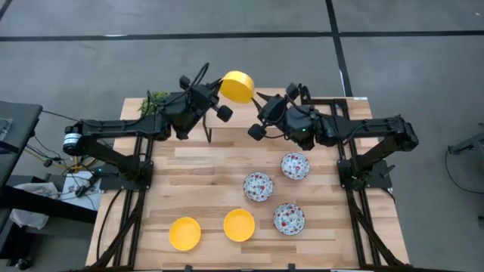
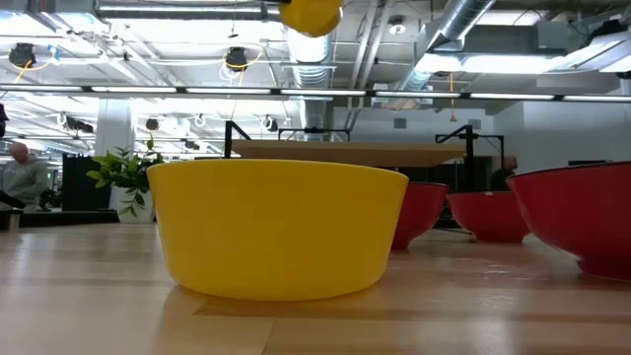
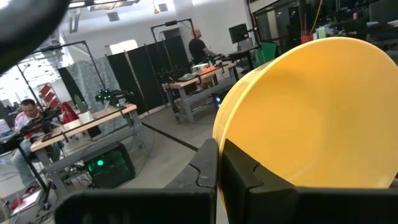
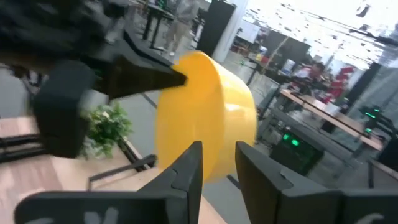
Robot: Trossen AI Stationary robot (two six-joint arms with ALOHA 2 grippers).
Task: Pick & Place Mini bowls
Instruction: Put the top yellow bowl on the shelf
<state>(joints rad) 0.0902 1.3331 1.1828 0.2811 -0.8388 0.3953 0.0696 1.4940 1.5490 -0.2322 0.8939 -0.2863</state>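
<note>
A glossy yellow mini bowl [image 1: 237, 85] is held high over the table's far edge by my left gripper [image 1: 221, 92], which is shut on it; the low view shows that bowl [image 2: 312, 14] at the very top. My right gripper [image 4: 217, 165] is open, a short way right of the held bowl [image 4: 208, 118] and pointing at it; I see no touch. Two more yellow bowls [image 1: 184, 233] [image 1: 239, 224] and three white floral bowls [image 1: 295, 165] [image 1: 258, 186] [image 1: 289, 217] sit on their bases on the table. My left gripper pinches the yellow bowl's wall at the rim [image 3: 225, 134], one finger [image 3: 205, 165] on the outside and one finger [image 3: 245, 177] inside the hollow. The bowl is lifted clear and tipped on its side, with its mouth facing the table's left.
A small green potted plant [image 1: 155, 101] stands at the far left corner of the wooden table [image 1: 204, 174]. A low black frame [image 1: 209, 132] stands near the far edge, between the arms. In the low view, one yellow bowl [image 2: 281, 227] fills the foreground. People sit and stand at benches beyond the table.
</note>
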